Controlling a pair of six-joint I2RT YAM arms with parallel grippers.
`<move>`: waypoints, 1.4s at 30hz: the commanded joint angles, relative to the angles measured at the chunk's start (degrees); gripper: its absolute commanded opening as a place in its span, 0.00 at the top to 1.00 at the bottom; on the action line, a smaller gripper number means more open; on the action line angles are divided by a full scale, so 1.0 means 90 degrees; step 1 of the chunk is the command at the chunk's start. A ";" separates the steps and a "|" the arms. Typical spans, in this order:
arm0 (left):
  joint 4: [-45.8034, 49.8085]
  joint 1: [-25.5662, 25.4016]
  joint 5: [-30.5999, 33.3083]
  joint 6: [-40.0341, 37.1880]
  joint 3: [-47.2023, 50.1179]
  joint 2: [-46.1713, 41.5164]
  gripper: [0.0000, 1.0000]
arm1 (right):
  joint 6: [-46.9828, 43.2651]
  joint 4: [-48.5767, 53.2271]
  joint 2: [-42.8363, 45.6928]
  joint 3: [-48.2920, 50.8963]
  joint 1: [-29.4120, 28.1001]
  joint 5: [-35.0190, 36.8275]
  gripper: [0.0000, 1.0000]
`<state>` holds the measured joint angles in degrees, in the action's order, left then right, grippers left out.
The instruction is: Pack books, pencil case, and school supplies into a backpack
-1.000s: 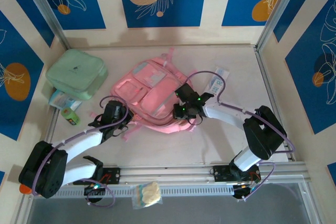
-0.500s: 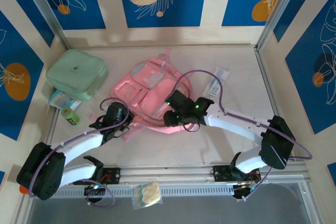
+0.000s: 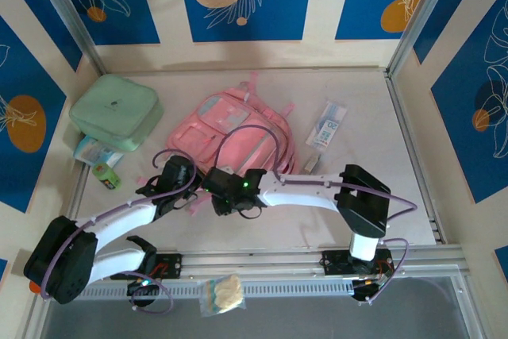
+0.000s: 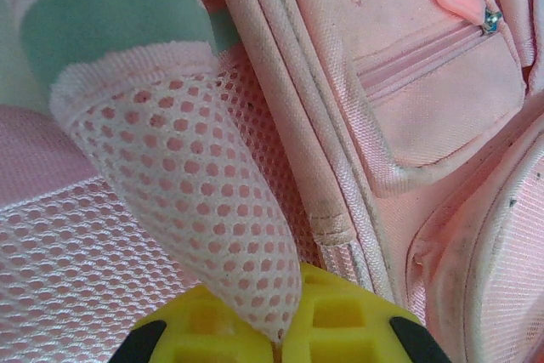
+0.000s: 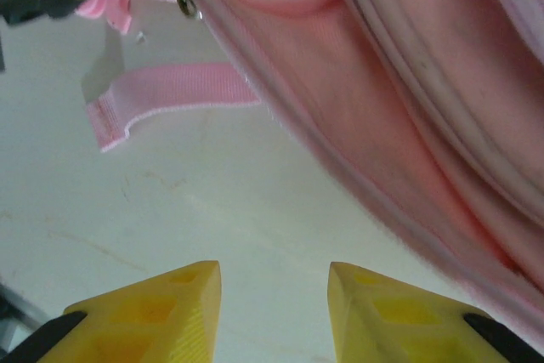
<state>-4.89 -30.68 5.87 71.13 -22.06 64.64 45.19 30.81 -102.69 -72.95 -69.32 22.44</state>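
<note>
The pink backpack (image 3: 238,134) lies flat in the middle of the table. My left gripper (image 3: 189,190) sits at its near-left corner, shut on a fold of the backpack's white mesh pocket (image 4: 204,210), pinched between the yellow fingertips (image 4: 340,320). My right gripper (image 3: 216,198) hovers just right of it, open over bare table (image 5: 255,210) beside the backpack's near edge (image 5: 408,125), holding nothing. A loose pink strap (image 5: 170,95) lies ahead of it. The white pencil case (image 3: 327,125) with blue markings rests right of the backpack. The books are out of view.
A mint-green zip case (image 3: 117,111) sits at the far left on a pale packet (image 3: 94,150), with a small green object (image 3: 105,174) in front. A small grey item (image 3: 311,163) lies near the pencil case. A clear bag (image 3: 220,294) lies below the rail.
My right arm swept left along the backpack's near edge, from its right side to its near-left corner, and its jaws opened. The left gripper kept its pinch on the mesh.
</note>
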 commanded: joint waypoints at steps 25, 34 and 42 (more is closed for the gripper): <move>-0.0509 -0.0520 -0.0487 0.1044 -0.0300 -0.0386 1.00 | 0.0457 -0.1605 -0.0368 0.0005 0.0347 0.0449 0.63; 0.0017 -0.0918 0.0031 0.1291 -0.0212 -0.0638 1.00 | -0.0822 -0.2194 -0.0149 0.0305 0.1301 -0.0421 0.64; 0.0024 -0.0932 0.0239 0.1358 -0.0107 -0.0637 1.00 | -0.1339 -0.1485 0.0429 0.0695 0.1612 -0.0783 0.65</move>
<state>-5.32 -37.65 10.61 82.70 -22.26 61.25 35.33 15.94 -102.13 -69.14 -58.22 9.13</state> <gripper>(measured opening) 0.063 0.350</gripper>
